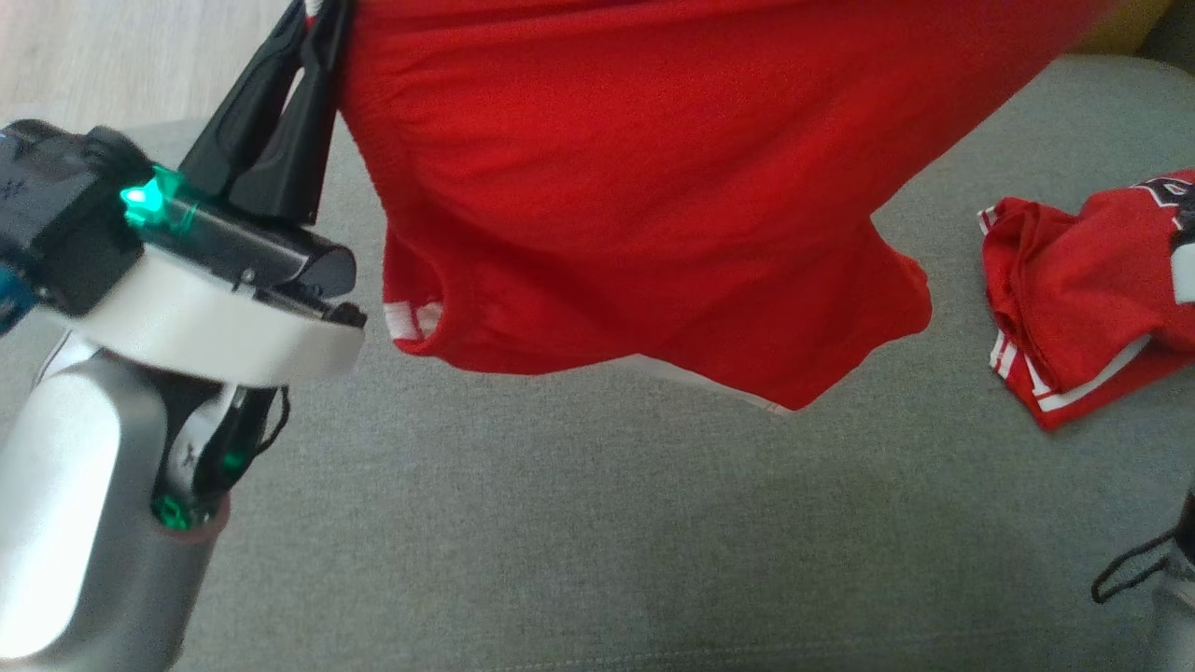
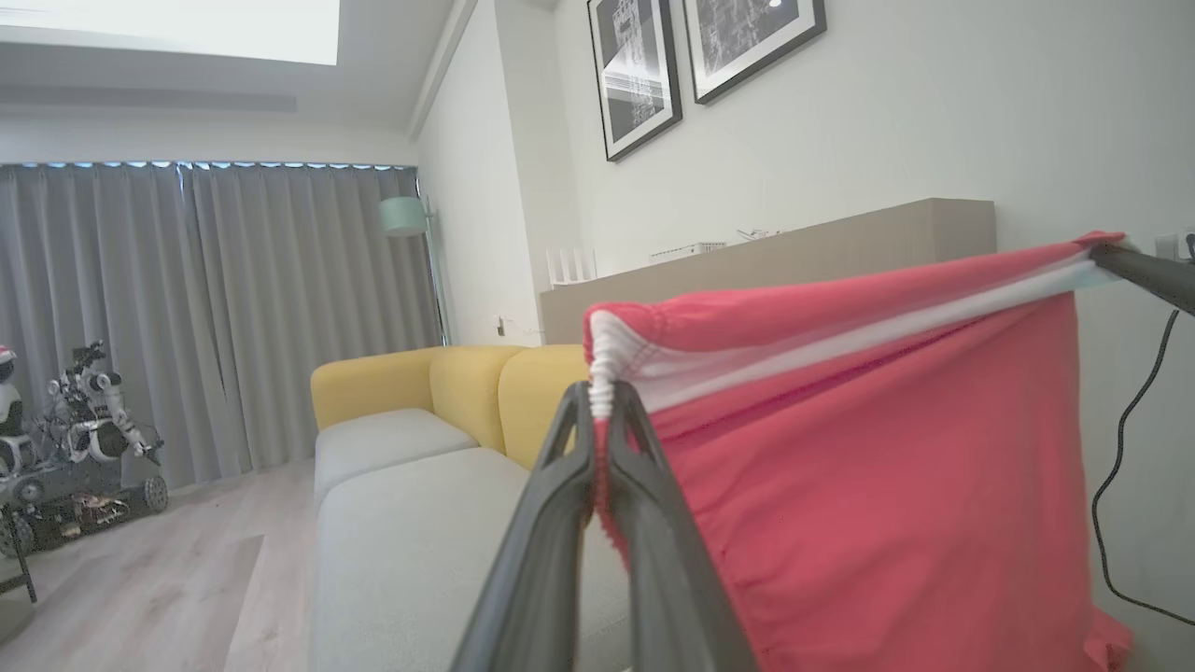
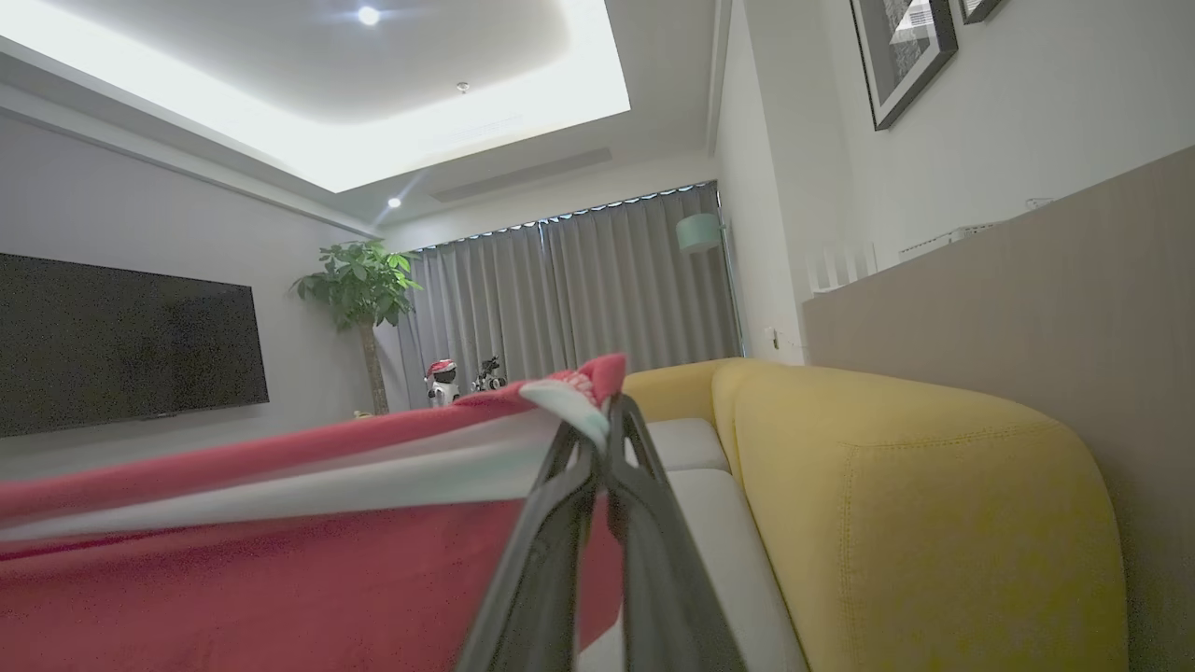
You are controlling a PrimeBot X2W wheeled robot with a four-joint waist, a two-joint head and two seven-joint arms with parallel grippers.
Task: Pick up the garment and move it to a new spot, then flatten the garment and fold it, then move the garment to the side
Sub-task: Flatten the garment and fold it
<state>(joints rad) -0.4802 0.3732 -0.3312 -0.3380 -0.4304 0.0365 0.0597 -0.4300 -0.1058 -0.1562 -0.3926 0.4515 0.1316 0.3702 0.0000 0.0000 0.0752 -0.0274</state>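
Note:
The garment [image 1: 635, 187] is a red shirt with white trim, hanging stretched in the air above the grey sofa seat [image 1: 560, 523]. My left gripper [image 1: 313, 28] is at the top left of the head view, shut on the shirt's upper edge. In the left wrist view its fingers [image 2: 602, 401] pinch a bunched white-trimmed corner of the garment [image 2: 887, 485], and my right gripper [image 2: 1120, 257] holds the far corner. The right wrist view shows my right gripper [image 3: 602, 429] shut on the other end of the taut hem of the garment [image 3: 233, 560].
A second crumpled red garment [image 1: 1083, 299] lies on the seat at the right. The yellow backrest [image 3: 887, 485] runs along the sofa's right side. Wooden floor [image 1: 112, 56] lies beyond the left edge. Part of my right arm with a black cable [image 1: 1134, 569] shows at the lower right.

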